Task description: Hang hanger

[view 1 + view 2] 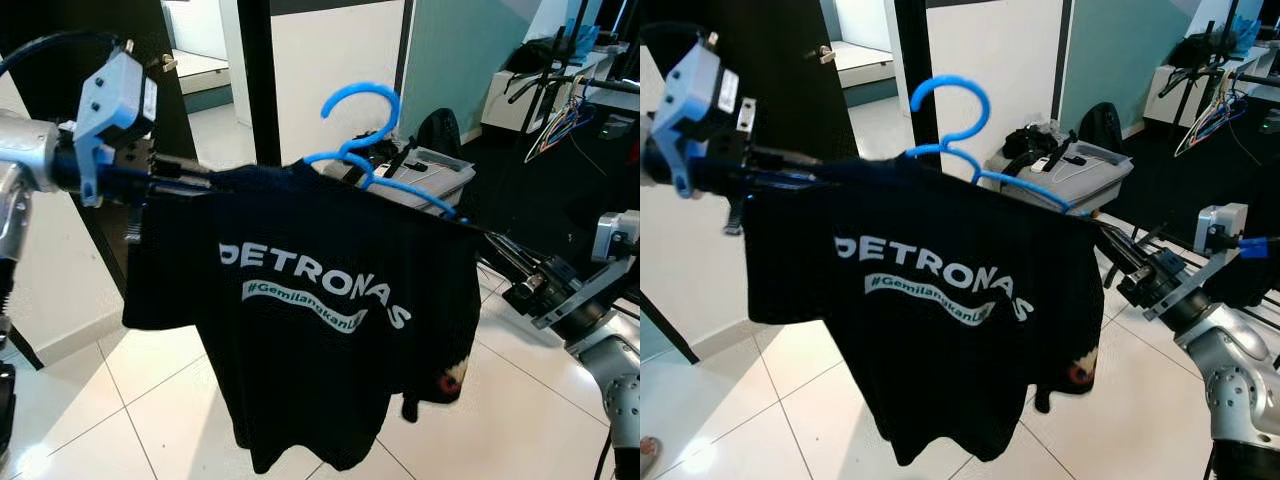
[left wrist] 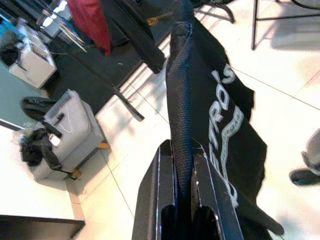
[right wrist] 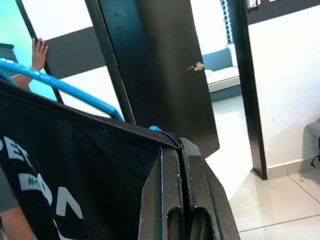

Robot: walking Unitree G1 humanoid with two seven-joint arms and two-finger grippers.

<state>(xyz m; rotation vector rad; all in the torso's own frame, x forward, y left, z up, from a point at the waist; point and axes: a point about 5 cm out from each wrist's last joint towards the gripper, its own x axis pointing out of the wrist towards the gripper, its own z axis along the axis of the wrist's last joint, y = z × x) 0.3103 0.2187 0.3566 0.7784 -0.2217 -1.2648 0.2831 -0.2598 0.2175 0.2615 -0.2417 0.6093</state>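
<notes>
A black T-shirt (image 1: 320, 330) with white lettering hangs on a blue plastic hanger (image 1: 365, 130), held up in front of me. My left gripper (image 1: 200, 178) is shut on the shirt's left shoulder; in the left wrist view its fingers (image 2: 172, 175) pinch the folded black cloth (image 2: 182, 100). My right gripper (image 1: 1105, 240) is shut on the right shoulder end; the right wrist view shows its fingers (image 3: 172, 170) closed on the shirt's seam (image 3: 100, 150), with the blue hanger arm (image 3: 65, 90) just beyond. The hanger's hook stands free above the collar.
A grey case (image 1: 1070, 175) with black gear on top sits on the tiled floor behind the shirt. A dark door (image 1: 80, 40) and black post (image 1: 258, 80) stand at the back left. A clothes rack with hangers and a white cabinet stand at the back right. A person's hand (image 3: 37, 52) rests on a teal wall.
</notes>
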